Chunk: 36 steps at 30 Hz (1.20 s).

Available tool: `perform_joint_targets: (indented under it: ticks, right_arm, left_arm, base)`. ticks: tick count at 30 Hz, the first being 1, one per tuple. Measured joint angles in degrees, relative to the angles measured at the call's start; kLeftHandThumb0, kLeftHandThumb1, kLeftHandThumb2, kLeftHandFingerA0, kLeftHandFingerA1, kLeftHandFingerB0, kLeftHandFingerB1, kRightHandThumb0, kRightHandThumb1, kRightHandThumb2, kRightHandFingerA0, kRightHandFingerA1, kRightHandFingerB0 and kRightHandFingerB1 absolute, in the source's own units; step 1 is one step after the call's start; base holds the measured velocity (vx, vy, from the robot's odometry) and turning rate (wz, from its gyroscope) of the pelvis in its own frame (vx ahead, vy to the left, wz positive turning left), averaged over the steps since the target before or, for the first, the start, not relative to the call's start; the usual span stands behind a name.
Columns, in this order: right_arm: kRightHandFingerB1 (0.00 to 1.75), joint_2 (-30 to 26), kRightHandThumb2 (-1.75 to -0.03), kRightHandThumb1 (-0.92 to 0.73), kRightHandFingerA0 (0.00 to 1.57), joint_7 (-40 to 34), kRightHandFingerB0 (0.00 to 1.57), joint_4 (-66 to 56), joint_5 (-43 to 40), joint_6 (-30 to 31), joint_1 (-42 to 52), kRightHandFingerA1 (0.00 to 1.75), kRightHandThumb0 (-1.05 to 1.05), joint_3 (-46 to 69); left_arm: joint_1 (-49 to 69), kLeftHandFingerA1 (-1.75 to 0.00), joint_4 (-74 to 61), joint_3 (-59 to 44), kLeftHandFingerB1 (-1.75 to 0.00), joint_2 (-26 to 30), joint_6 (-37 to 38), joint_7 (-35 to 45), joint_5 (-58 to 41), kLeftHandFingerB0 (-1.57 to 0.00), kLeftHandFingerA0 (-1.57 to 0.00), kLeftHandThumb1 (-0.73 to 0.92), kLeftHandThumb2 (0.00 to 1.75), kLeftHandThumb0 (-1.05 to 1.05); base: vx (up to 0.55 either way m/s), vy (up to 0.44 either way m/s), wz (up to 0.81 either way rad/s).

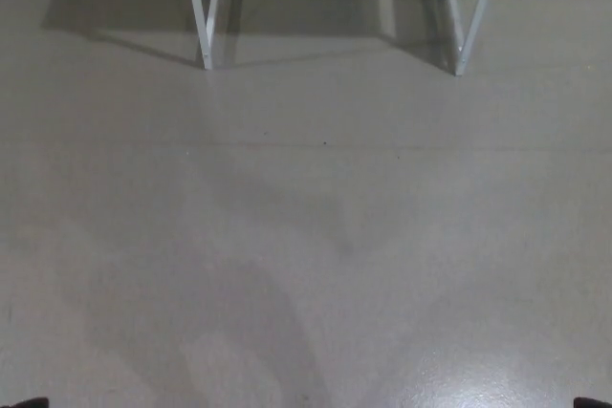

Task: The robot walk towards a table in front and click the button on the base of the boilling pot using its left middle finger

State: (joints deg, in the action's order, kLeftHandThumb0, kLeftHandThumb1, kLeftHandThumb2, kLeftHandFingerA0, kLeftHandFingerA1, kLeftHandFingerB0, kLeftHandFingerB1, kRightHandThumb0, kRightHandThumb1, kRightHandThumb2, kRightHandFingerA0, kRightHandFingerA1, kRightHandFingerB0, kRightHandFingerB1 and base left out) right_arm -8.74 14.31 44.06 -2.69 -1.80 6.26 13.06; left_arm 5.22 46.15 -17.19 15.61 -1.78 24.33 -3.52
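We see mostly bare grey floor (306,236). At the upper left stands one white leg of the bench (203,21), at the upper right another. Its top, the boiling pot and its button lie outside our view. Only the tips of our hands show, in the bottom corners, so we cannot tell their state.

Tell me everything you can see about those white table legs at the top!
Only the lower parts of the table legs show: one pair at upper left and one at upper right. They look like thin white painted bars, probably metal. Each pair slants together toward the bottom and stands on the smooth grey floor, casting dark shadows leftward. The tabletop is out of the picture, and nothing else touches them.
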Motion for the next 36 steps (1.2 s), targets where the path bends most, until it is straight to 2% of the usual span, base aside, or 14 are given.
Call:
perform_joint_targets:
  ticks: [6,8,9,18,19,20,22,23,24,26,27,34,35,36]
  right_arm:
    - [0.51,0.0,-0.84,-0.36,0.27,3.0,0.19,0.0,-2.1,-1.8,0.5,0.55,-0.04,0.9]
    - [0.34,-0.1,-0.55,-0.54,0.39,3.5,0.31,0.0,-2.4,-2.2,0.6,0.39,-0.06,0.9]
    - [0.51,-0.1,-0.86,-0.38,0.28,3.7,0.19,0.0,-2.4,-2.4,0.6,0.56,-0.04,0.9]
    - [0.51,-0.4,-0.86,-0.38,0.28,4.3,0.18,0.1,-2.5,-4.4,0.9,0.56,-0.05,0.1]
    - [0.34,-0.4,-0.56,-0.55,0.40,4.3,0.31,0.1,-2.4,-4.5,0.9,0.39,-0.08,0.0]
    - [0.51,-0.4,-0.86,-0.37,0.28,4.3,0.19,0.1,-2.3,-4.7,1.0,0.56,-0.05,-0.2]
    - [0.51,-0.5,-0.86,-0.37,0.28,4.2,0.19,0.2,-2.3,-5.0,1.1,0.56,-0.05,-0.5]
    - [0.34,-0.7,-0.56,-0.55,0.40,4.2,0.30,0.3,-2.3,-5.1,1.1,0.39,-0.09,-0.5]
    - [0.51,-1.0,-0.86,-0.38,0.28,4.1,0.18,0.3,-2.3,-5.3,1.2,0.56,-0.05,-0.5]
    - [0.34,-1.2,-0.56,-0.56,0.40,3.9,0.31,0.2,-2.3,-5.5,1.5,0.38,-0.07,-0.5]
    - [0.51,-1.2,-0.87,-0.39,0.29,3.9,0.18,0.2,-2.3,-5.5,1.7,0.56,-0.04,-0.7]
    - [0.52,-0.6,-0.86,-0.37,0.31,3.5,0.20,0.2,-2.2,-5.7,2.3,0.57,-0.05,-1.4]
    - [0.34,-0.5,-0.55,-0.55,0.43,3.5,0.33,0.2,-2.2,-5.7,2.3,0.39,-0.07,-1.5]
    - [0.34,-0.5,-0.55,-0.55,0.43,3.5,0.33,0.2,-2.2,-5.8,2.3,0.39,-0.07,-1.5]
  left_arm:
    - [0.0,-0.34,-0.7,-2.0,-0.27,0.5,-1.8,5.6,-4.1,-0.17,-0.19,0.64,0.58,-0.01]
    - [0.0,-0.33,-0.7,-2.1,-0.27,0.5,-2.1,6.6,-4.8,-0.16,-0.19,0.63,0.58,-0.02]
    - [0.0,-0.34,-0.7,-2.0,-0.27,0.6,-2.1,7.2,-5.1,-0.17,-0.19,0.63,0.58,-0.02]
    - [0.6,-0.33,-0.6,-1.6,-0.27,0.7,-2.3,9.1,-6.6,-0.16,-0.18,0.63,0.58,0.00]
    - [0.5,-0.33,-0.5,-1.5,-0.26,0.8,-2.3,9.2,-6.6,-0.16,-0.18,0.63,0.58,0.00]
    - [0.5,-0.33,-0.5,-1.6,-0.27,0.9,-2.2,9.2,-6.6,-0.17,-0.19,0.63,0.58,0.01]
    - [0.2,-0.33,-0.6,-1.6,-0.27,1.3,-2.0,9.2,-6.8,-0.17,-0.19,0.63,0.58,0.01]
    - [0.2,-0.33,-0.5,-1.5,-0.27,1.3,-1.9,9.2,-6.8,-0.16,-0.19,0.63,0.59,0.02]
    - [0.5,-0.33,-0.4,-1.4,-0.27,1.1,-1.9,9.2,-6.8,-0.16,-0.19,0.63,0.59,0.02]
    - [0.8,-0.33,-0.4,-1.4,-0.27,1.1,-1.9,9.2,-6.8,-0.17,-0.19,0.62,0.58,0.01]
    - [0.9,-0.33,-0.4,-1.4,-0.27,1.1,-1.9,9.1,-6.8,-0.17,-0.19,0.62,0.59,0.01]
    - [1.8,-0.32,-1.4,-1.0,-0.27,1.4,-1.9,8.5,-6.8,-0.16,-0.19,0.62,0.58,0.02]
    - [1.7,-0.32,-1.5,-1.0,-0.27,1.7,-1.8,8.4,-6.8,-0.16,-0.19,0.62,0.58,0.02]
    - [1.7,-0.32,-1.5,-1.0,-0.27,2.0,-1.7,8.3,-6.8,-0.16,-0.19,0.62,0.58,0.02]
  base:
    - [0.00,0.000,0.00]
    - [0.00,0.000,0.00]
    - [0.00,0.000,0.00]
    - [0.01,-0.005,0.02]
    - [0.00,0.000,0.00]
    - [-0.12,-0.029,-0.01]
    - [-0.13,-0.035,0.22]
    - [-0.13,-0.020,-0.08]
    - [0.00,0.012,-0.11]
    - [0.02,0.051,-0.06]
    - [0.06,0.127,-0.08]
    - [0.17,0.316,-0.11]
    - [0.15,0.216,0.05]
    - [0.18,0.165,-0.01]
